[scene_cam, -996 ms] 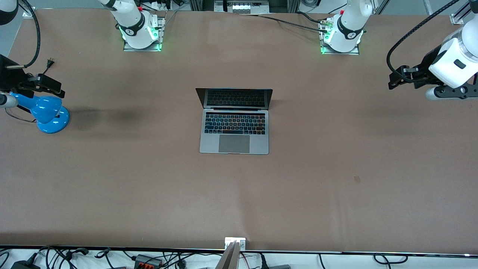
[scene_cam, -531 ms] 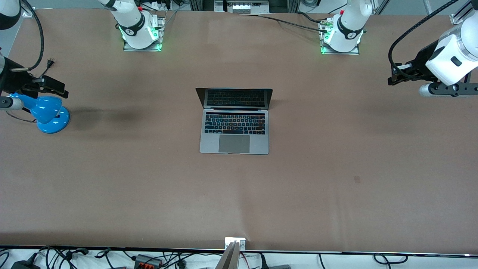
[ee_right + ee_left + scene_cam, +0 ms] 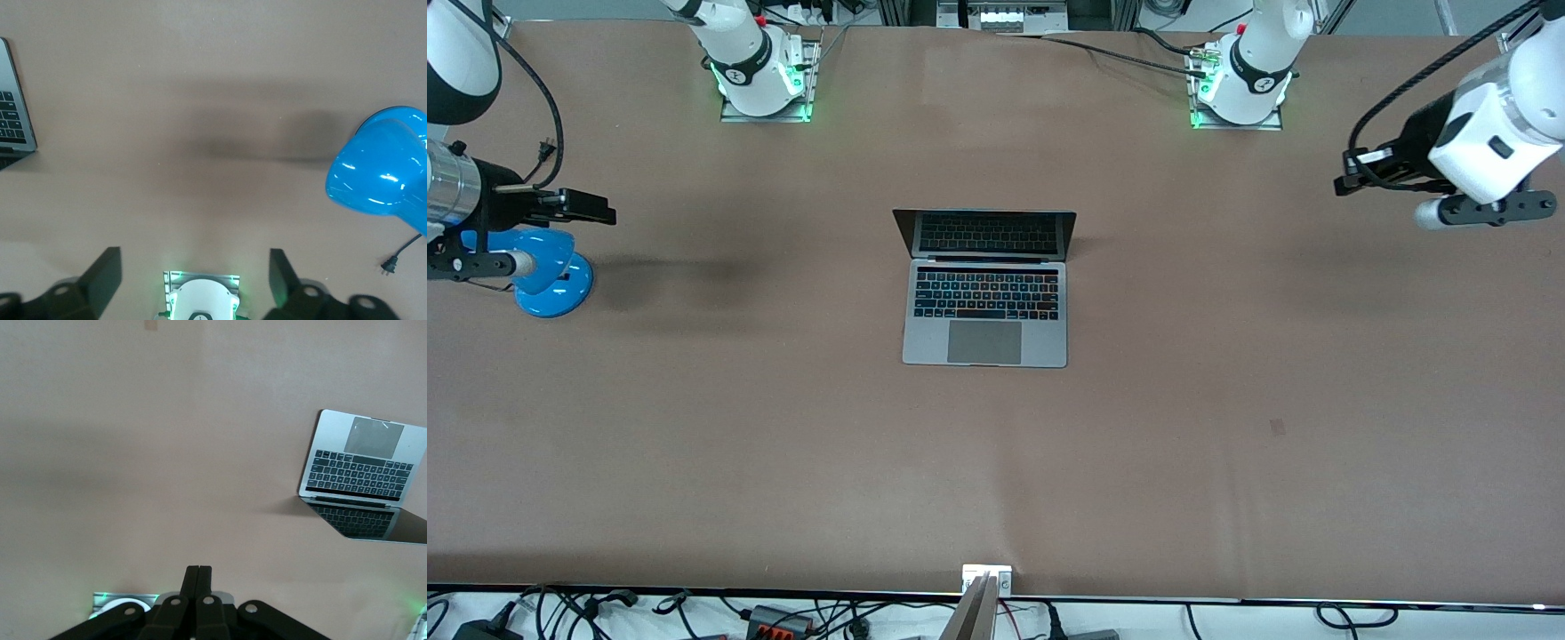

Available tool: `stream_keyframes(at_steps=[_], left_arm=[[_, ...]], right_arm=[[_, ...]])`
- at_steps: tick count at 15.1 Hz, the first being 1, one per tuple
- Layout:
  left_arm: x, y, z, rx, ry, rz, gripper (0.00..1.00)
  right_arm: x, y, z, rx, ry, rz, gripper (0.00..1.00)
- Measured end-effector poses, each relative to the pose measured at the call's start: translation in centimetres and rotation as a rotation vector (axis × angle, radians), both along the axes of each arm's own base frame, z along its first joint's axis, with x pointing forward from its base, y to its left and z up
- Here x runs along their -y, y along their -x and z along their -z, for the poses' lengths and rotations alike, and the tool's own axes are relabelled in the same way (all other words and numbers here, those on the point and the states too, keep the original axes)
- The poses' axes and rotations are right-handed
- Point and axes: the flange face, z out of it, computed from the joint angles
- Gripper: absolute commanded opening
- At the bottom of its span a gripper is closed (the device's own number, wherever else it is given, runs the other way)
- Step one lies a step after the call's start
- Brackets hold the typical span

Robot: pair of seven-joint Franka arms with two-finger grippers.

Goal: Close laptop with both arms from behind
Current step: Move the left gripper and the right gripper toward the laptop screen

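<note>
Brown matte table top (image 3: pixel 783 462) carries a slim silver-grey metal laptop (image 3: pixel 985 307) at its middle, lid up, keyboard facing the front camera. Left gripper (image 3: pixel 198 577) hangs over bare table at the left arm's end, fingers pressed together. Right gripper (image 3: pixel 195 263) hangs spread wide above a glossy blue dome-shaded desk lamp (image 3: pixel 543 271) at the right arm's end, grasping nothing.

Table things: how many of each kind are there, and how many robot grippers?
Laptop: 1
Blue lamp: 1
Grippers: 2, left gripper and right gripper
Total: 4
</note>
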Motion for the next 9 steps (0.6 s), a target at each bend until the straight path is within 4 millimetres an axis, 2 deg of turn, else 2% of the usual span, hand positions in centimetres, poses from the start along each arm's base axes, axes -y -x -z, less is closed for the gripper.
stream_keyframes(at_steps=[1, 2, 5, 7, 9], left_arm=[[0.9, -0.1, 0.2, -0.007, 0.011, -0.02, 0.0], [1.7, -0.3, 0.6, -0.02, 0.028, -0.048, 0.0], [4.4, -1.3, 3.1, -0.071, 0.063, -0.054, 0.01], [7.8, -1.5, 4.9, -0.091, 0.07, -0.002, 0.0], [11.4, -0.9, 5.8, -0.107, 0.07, 0.045, 0.0]], right_arm=[[0.0, 0.4, 0.1, -0.03, -0.002, 0.0, 0.08], [0.0, 1.0, 0.1, -0.073, -0.005, -0.001, 0.02], [-0.2, 2.0, -0.3, -0.133, -0.009, -0.003, 0.01], [-0.5, 2.2, -0.5, -0.137, -0.009, -0.009, 0.01], [-1.6, 2.6, -0.9, -0.142, -0.01, -0.031, 0.01]])
